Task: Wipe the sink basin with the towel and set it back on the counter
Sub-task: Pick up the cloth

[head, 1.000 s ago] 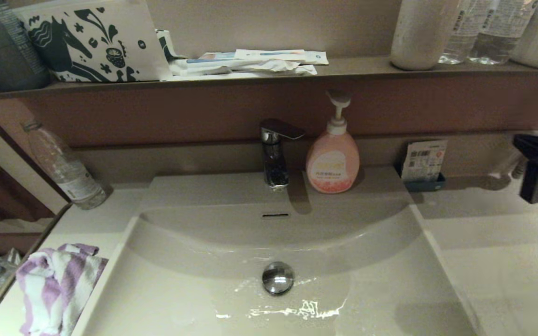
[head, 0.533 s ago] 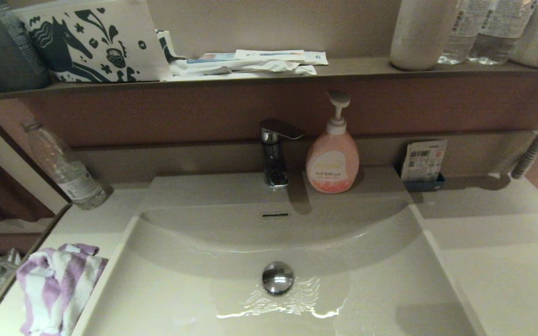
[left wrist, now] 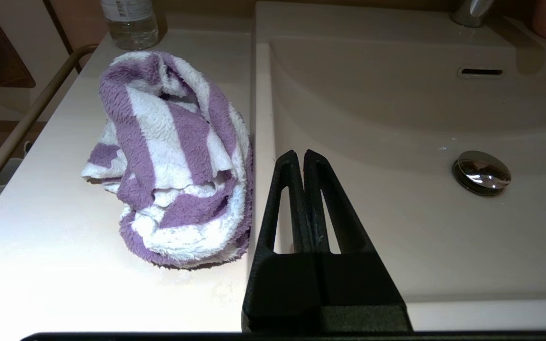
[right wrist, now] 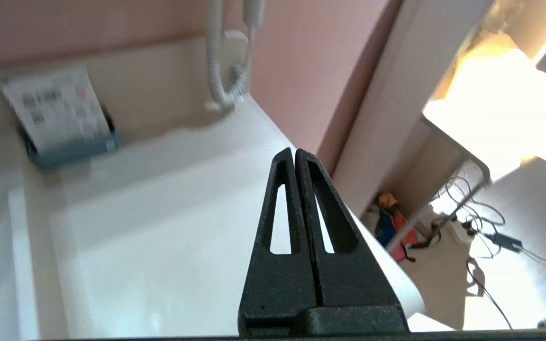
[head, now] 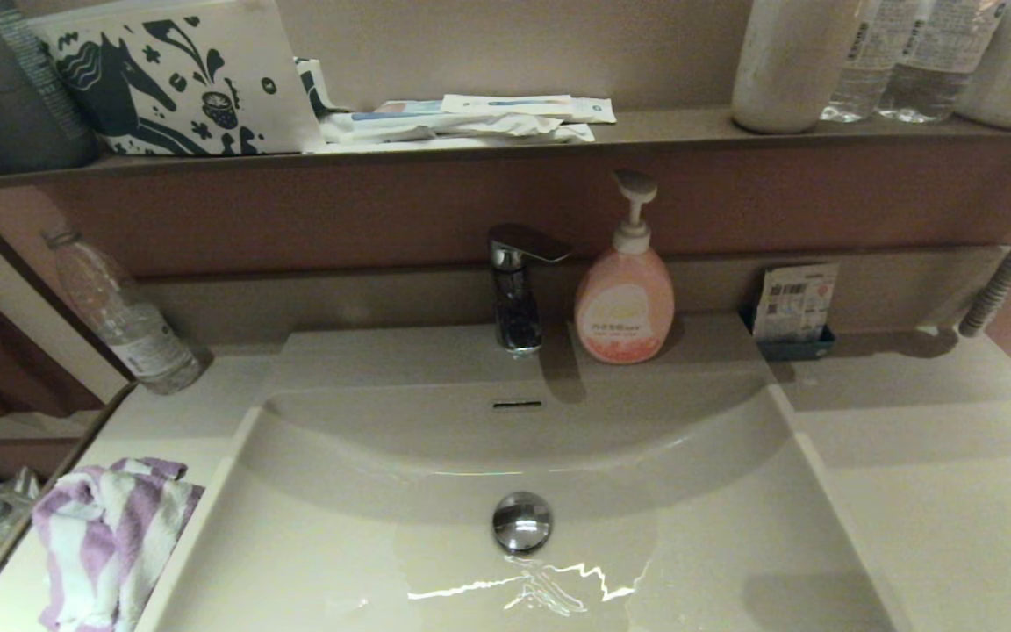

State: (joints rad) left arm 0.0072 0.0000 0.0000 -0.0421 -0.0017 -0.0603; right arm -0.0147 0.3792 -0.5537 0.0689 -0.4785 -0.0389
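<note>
The purple-and-white striped towel (head: 106, 544) (left wrist: 173, 161) lies crumpled on the counter (head: 163, 421) just left of the sink basin (head: 716, 544). A shallow pool of water shines round the chrome drain plug (head: 522, 522) (left wrist: 481, 172). My left gripper (left wrist: 300, 154) is shut and empty, hanging over the basin's left rim beside the towel, apart from it. My right gripper (right wrist: 295, 151) is shut and empty above the right end of the counter (right wrist: 159, 227). Neither gripper shows in the head view.
A faucet (head: 516, 290) and pink soap bottle (head: 625, 298) stand behind the basin. A clear bottle (head: 124, 316) leans at the back left. A packet in a blue dish (head: 793, 307) sits back right, beside a grey hose (head: 1010, 263). A shelf (head: 646, 127) carries bottles and a pouch.
The black right gripper that stood at the right edge of the head view one second ago has left that view. The water in the basin keeps rippling. The towel has not moved.
</note>
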